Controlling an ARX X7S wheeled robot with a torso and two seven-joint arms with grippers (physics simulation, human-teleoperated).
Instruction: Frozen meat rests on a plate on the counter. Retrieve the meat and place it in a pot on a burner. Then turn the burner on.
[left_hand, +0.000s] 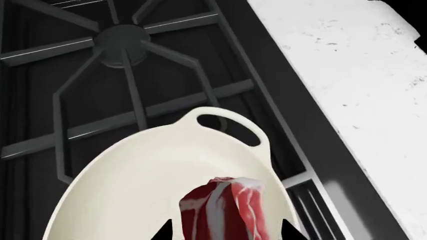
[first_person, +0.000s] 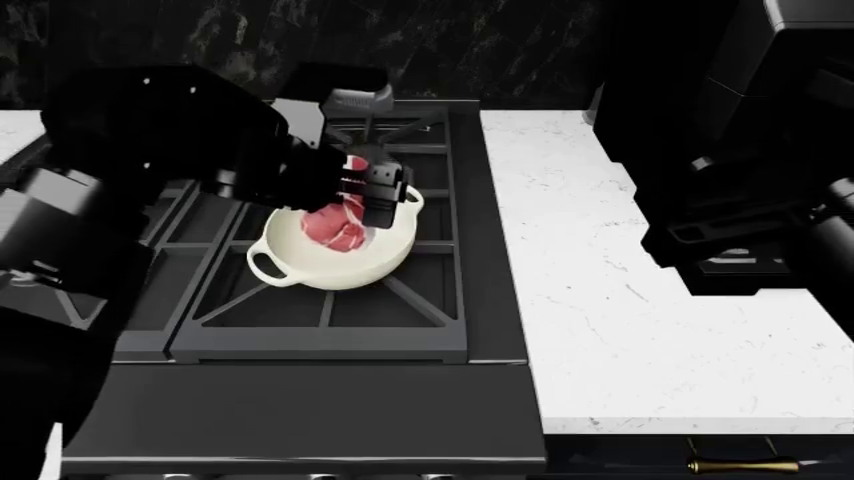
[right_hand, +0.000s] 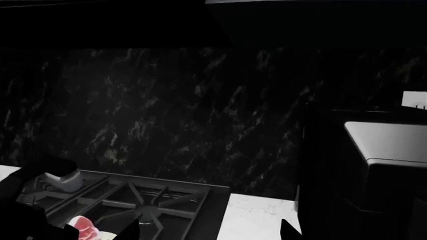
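The meat (left_hand: 225, 210) hangs pinched between the fingers of the left gripper (first_person: 363, 200), directly above the pot's (first_person: 334, 262) hollow, not yet resting in it. The pot sits on the stove grate (left_hand: 133, 107) just beneath the gripper. I'd lower it a little, then let go over the middle, clear of the rim. The right gripper (right_hand: 210, 227) waits well apart, over the counter (first_person: 627, 290), fingers spread.

Pot (first_person: 334, 258) sits on stove grate (first_person: 427, 300), front-right burner position. Meat (first_person: 334, 228) held over pot interior by left claw (first_person: 363, 200). Bench (first_person: 627, 280) lies right of stove. Second burner (left_hand: 122, 42) lies beyond pot's handle. Right claw (right_hand: 210, 227) raised, well apart at right.
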